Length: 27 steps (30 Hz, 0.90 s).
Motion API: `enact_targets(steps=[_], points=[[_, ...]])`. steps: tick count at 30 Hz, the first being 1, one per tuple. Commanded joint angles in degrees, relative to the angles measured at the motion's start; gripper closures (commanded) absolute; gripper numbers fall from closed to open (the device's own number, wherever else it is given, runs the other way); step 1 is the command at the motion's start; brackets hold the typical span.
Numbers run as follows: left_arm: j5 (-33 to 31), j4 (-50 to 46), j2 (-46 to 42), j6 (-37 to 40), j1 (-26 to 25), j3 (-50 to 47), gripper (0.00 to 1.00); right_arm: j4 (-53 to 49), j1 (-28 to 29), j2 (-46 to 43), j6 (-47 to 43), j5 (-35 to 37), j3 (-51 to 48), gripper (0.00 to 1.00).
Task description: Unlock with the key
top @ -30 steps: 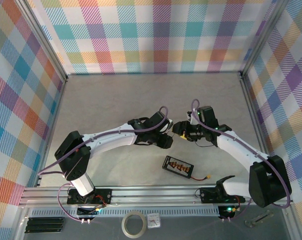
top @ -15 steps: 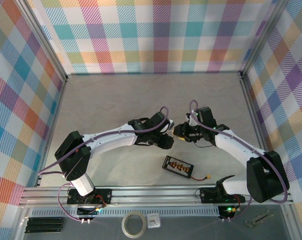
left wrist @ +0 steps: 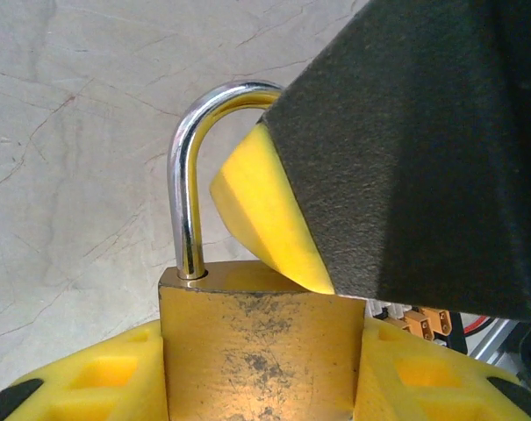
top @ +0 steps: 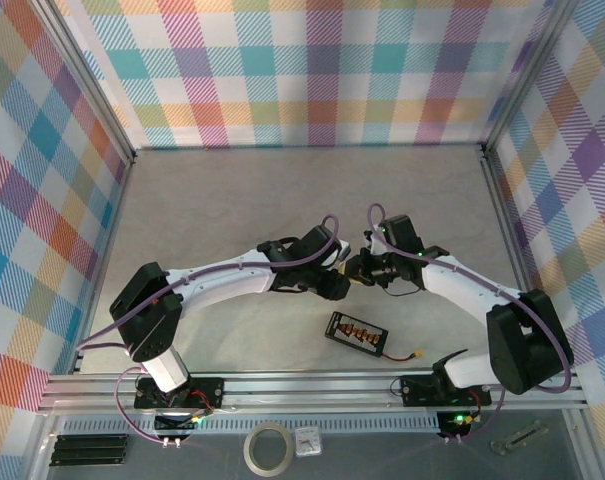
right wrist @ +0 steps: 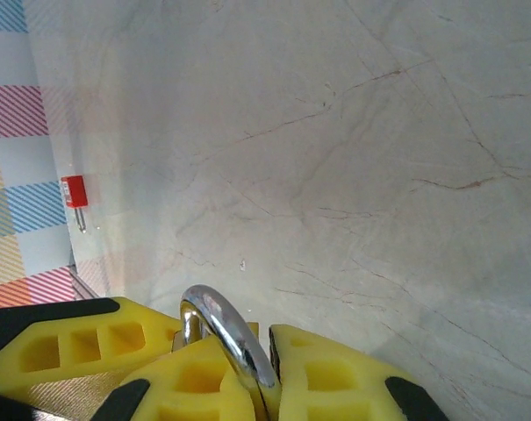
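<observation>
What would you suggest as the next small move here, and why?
Probably opening the left tool to let go of the padlock body, while the shackle stays held by the right tool. That tool is shut on the shackle's arch, the left tool clamps the brass body, and the shackle's visible leg sits in it.

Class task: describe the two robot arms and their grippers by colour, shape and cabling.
The left arm and right arm have white tubular links and black joints, with a purple cable running alongside. The fingers are yellow, moulded with open cells, with black patches.
</observation>
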Motion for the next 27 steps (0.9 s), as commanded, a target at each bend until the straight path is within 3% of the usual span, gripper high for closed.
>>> enact_targets(steps=[1, 3, 4, 6, 12, 16, 22, 27], points=[[2.0, 3.1, -3.1, 1.4, -0.2, -1.1, 0.94, -4.6, 0.0, -0.7, -2.3, 4.7, 2.3, 1.00], [2.2, 3.8, -3.3, 1.1, 0.0, -2.0, 0.93, -5.4, 0.1, -1.3, -2.9, 5.1, 2.4, 1.00], [2.0, 3.9, -3.5, 0.9, 0.2, -2.2, 0.88, -5.9, 0.0, -1.4, -3.1, 5.5, 2.6, 1.00], [1.1, 4.3, -4.2, 0.2, 0.7, -3.0, 0.64, -7.9, 0.0, -1.7, -4.2, 6.9, 3.3, 1.00], [-0.1, 7.6, -11.8, -4.7, 4.8, -7.6, 0.12, -14.7, 0.2, -3.3, -7.5, 12.7, 6.2, 1.00], [-1.3, 12.4, -19.4, -7.8, 6.4, -11.1, 0.00, -18.0, 0.3, -3.3, -9.0, 15.5, 8.2, 1.00], [-4.5, 8.7, -25.0, -7.7, 7.4, -11.9, 0.00, -18.6, 0.4, -1.4, -9.8, 16.1, 9.8, 1.00], [-11.1, 0.4, -27.8, -6.9, 8.3, -11.9, 0.00, -14.1, 0.8, 0.8, -9.0, 10.4, 10.5, 1.00]])
